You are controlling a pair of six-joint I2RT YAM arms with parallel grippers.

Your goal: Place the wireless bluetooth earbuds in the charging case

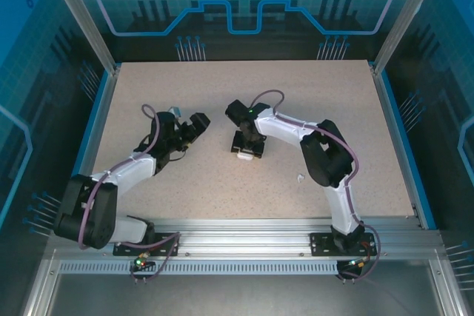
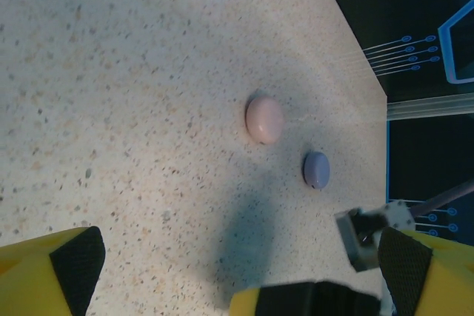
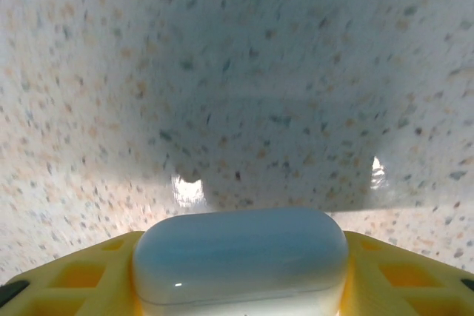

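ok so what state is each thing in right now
white charging case: lid closed, gripped by the right gripper
right gripper: shut on the white charging case
left gripper: wide open, holding nothing
pink charging case: lid closed, lying on the table
purple charging case: lid closed, lying on the table
white earbud: loose on the table, not in a case

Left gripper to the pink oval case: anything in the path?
Yes, partly. The right gripper juts in between the open left gripper and the pale pink oval case. The smaller purple oval case sits beside it, apart.
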